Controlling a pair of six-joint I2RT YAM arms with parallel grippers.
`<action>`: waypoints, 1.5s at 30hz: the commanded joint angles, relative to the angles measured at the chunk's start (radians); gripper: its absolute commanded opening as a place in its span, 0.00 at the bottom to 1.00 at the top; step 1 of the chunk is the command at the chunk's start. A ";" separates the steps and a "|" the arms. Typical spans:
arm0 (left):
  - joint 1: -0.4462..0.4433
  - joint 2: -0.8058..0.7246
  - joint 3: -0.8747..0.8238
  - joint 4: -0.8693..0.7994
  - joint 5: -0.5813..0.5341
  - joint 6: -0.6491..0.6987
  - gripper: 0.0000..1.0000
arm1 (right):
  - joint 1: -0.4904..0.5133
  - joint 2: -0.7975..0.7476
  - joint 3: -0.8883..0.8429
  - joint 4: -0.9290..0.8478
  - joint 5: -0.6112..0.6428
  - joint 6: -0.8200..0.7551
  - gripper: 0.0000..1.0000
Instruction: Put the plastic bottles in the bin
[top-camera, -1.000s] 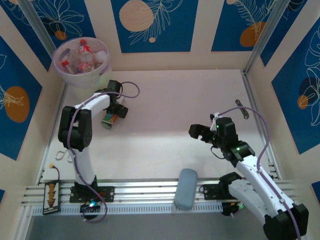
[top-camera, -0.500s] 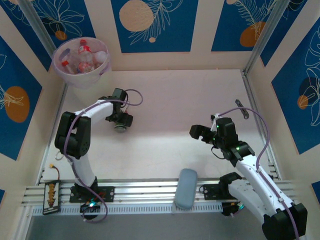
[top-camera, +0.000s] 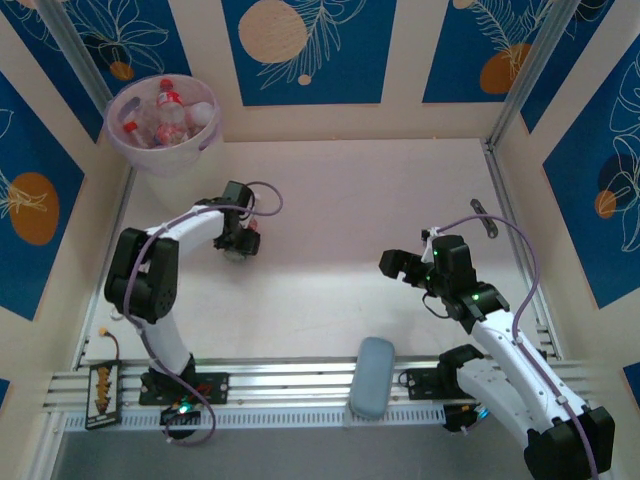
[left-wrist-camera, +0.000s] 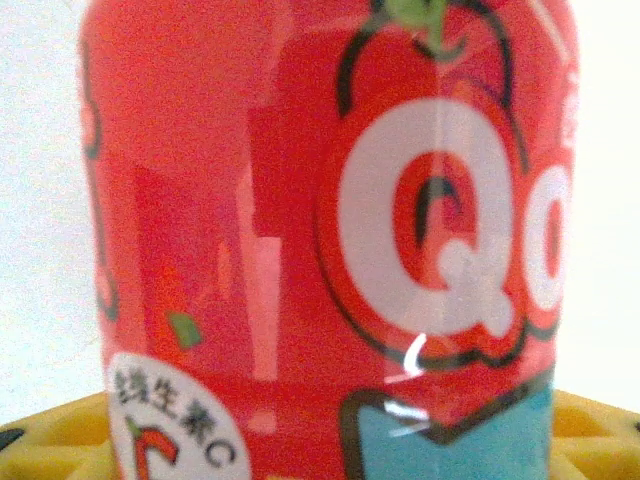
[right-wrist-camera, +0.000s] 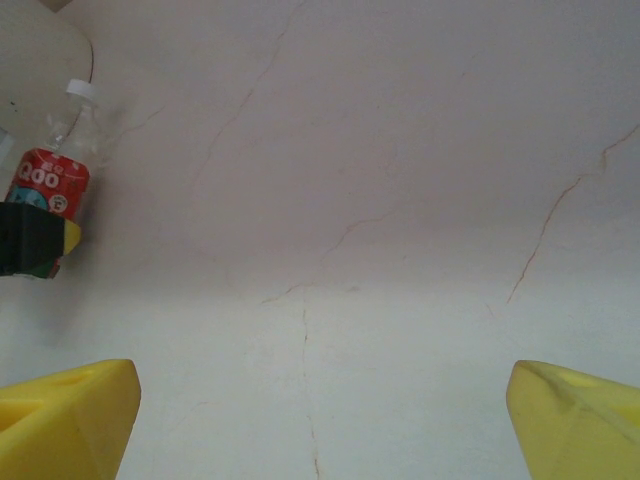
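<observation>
Working the rig from afar, I have the left gripper down on the left half of the table, its jaws either side of a small red-labelled "Qoo" bottle. The bottle sits on the near right of the bin and clear of it. From the left wrist, yellow pads show at both lower corners with the glossy label between them. I cannot tell whether they already press on the plastic. The bottle lies flat.

The right gripper hangs over the right half of the table, its yellow fingertips spread wide with nothing between them.

I judge the bottle light and probably empty, since it looks clear above the label, up to the white cap. Its thin walls should give under a hard squeeze. The shiny sleeve looks slippery, and a round body will roll if nudged. The labelled middle, straight-sided and widest, looks like the place to hold it, with a moderate squeeze. The tapering neck looks a poorer choice.

By my count:
- One bottle is outside the bin.
- There is one bin, a round translucent bucket in the far left corner.
- Several bottles are heaped inside it. I make out red caps and a pale one, but the jumble of clear plastic is too tangled for a firm number.
- One grey-blue oblong pad lies at the near edge between the arm bases.
</observation>
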 joint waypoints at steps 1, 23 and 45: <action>-0.019 -0.072 0.025 -0.030 0.020 -0.010 0.60 | -0.004 0.007 -0.001 0.004 -0.026 -0.004 0.95; 0.160 -0.185 0.769 -0.265 0.303 -0.020 0.47 | 0.014 0.028 0.025 -0.001 -0.019 -0.003 0.95; 0.556 0.126 1.121 -0.326 0.382 -0.143 0.42 | 0.020 -0.012 -0.001 -0.016 -0.012 0.004 0.95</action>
